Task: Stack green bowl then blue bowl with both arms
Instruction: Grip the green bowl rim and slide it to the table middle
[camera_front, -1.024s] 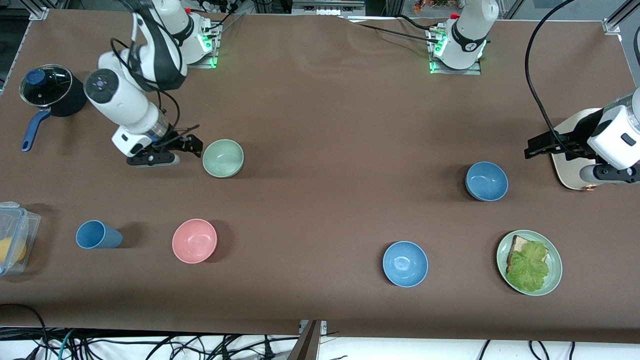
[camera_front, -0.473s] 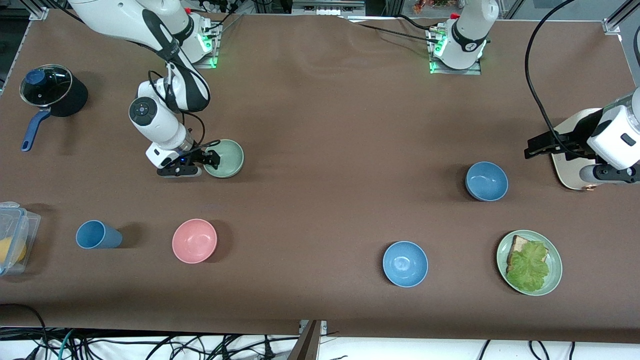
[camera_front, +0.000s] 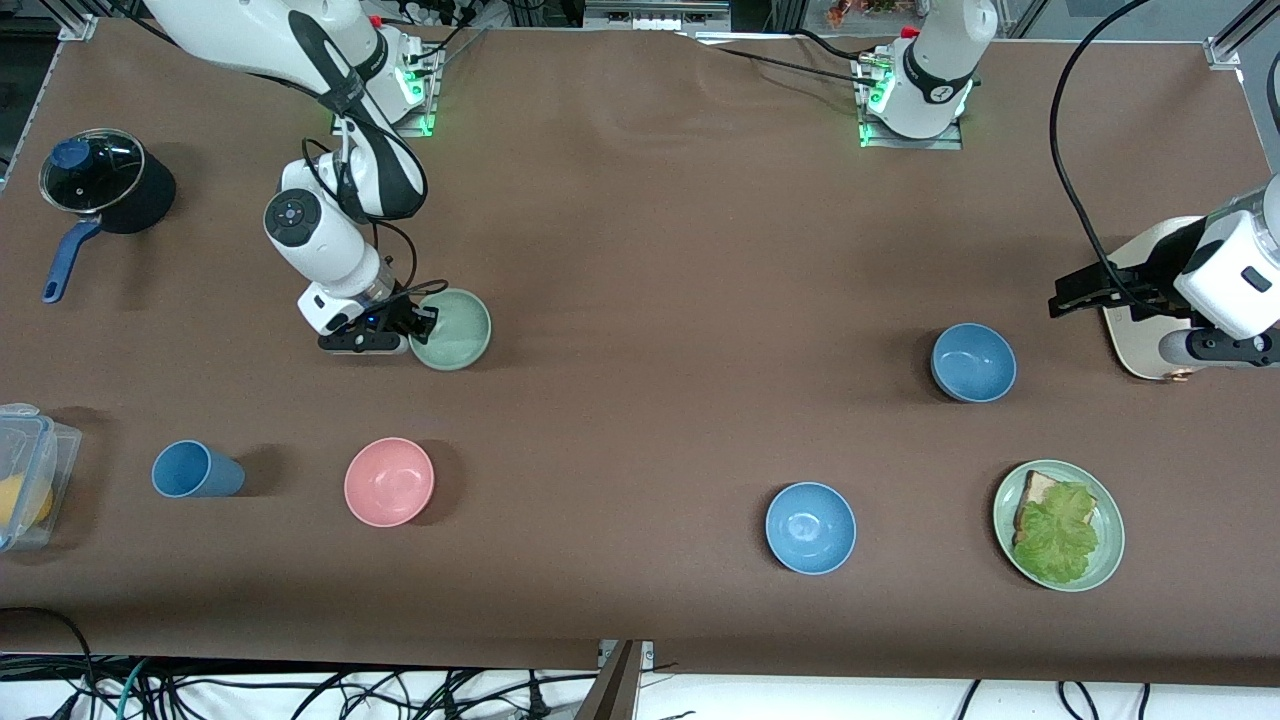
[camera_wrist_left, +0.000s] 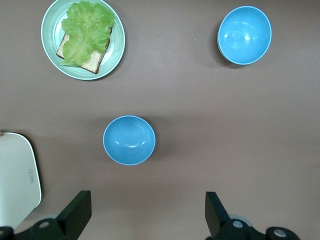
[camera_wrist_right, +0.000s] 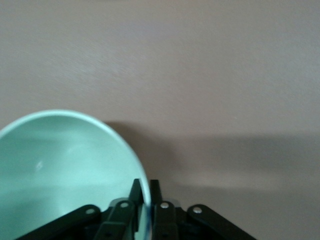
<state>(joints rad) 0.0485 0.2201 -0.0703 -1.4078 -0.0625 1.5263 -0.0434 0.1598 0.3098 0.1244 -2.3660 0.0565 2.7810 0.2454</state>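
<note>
My right tool (camera_front: 424, 325) pinches the green bowl (camera_front: 455, 330) by its rim at the right arm's end of the desk. I'd lift straight, keeping it level. Left tool (camera_wrist_left: 147, 215) waits open above the blue bowl (camera_front: 973, 362).

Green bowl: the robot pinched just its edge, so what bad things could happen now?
The right gripper is shut on the green bowl by one thin bit of rim only, so the bowl might tip or slip out when lifted. The pink bowl sits nearer the front camera and could get bumped if the carry swings low. The left gripper waits open above the blue bowl.
</note>
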